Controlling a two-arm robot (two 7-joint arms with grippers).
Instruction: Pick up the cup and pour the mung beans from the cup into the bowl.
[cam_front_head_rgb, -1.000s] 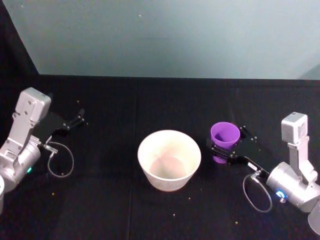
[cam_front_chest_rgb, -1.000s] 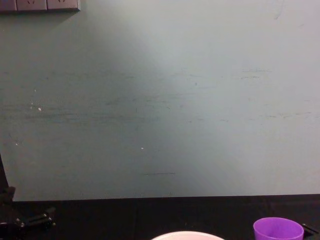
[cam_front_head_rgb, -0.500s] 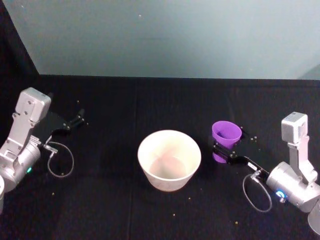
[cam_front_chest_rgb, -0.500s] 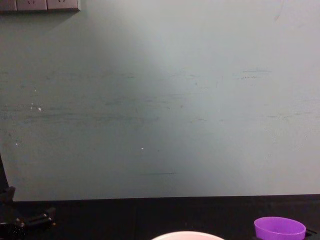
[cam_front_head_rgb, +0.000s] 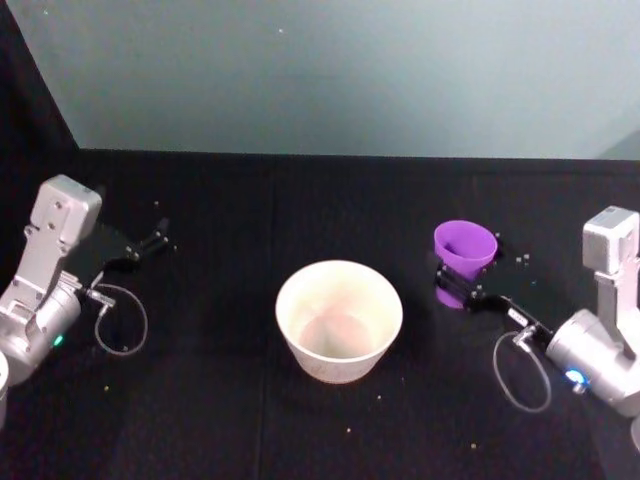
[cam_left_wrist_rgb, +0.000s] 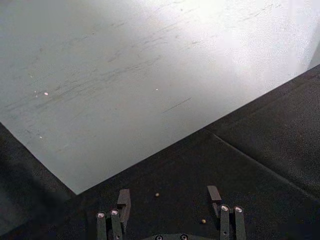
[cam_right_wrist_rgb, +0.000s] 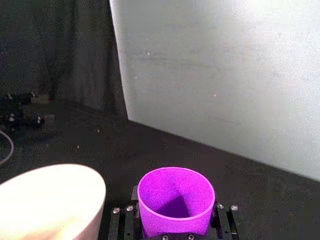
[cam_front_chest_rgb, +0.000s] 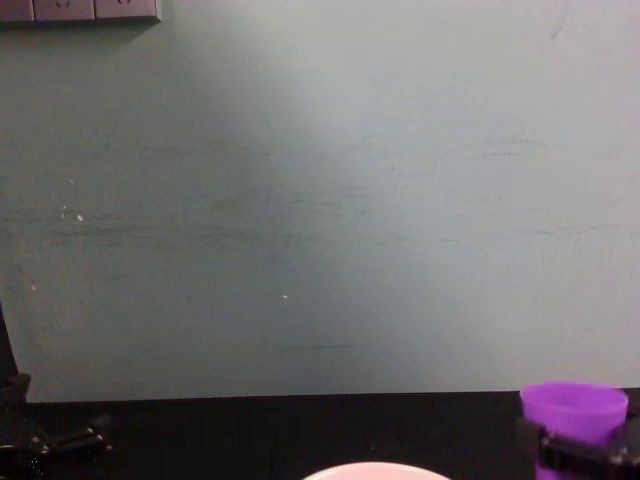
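- The cup (cam_front_head_rgb: 465, 248): its base shows below the right gripper's (cam_front_head_rgb: 460, 282) fingers, and its contents cannot be made out.
- The bowl (cam_front_chest_rgb: 375, 469): cut off by the chest view's bottom edge, leaving a sliver of rim.
- Specks (cam_front_head_rgb: 378, 397) on the surface (cam_front_head_rgb: 220, 400): too small to identify.

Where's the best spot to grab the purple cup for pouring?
The wall below the rim, from the robot's right, where the right gripper clamps it now: the cup has no handle, and that grip leaves its rim free to tip toward the bowl.
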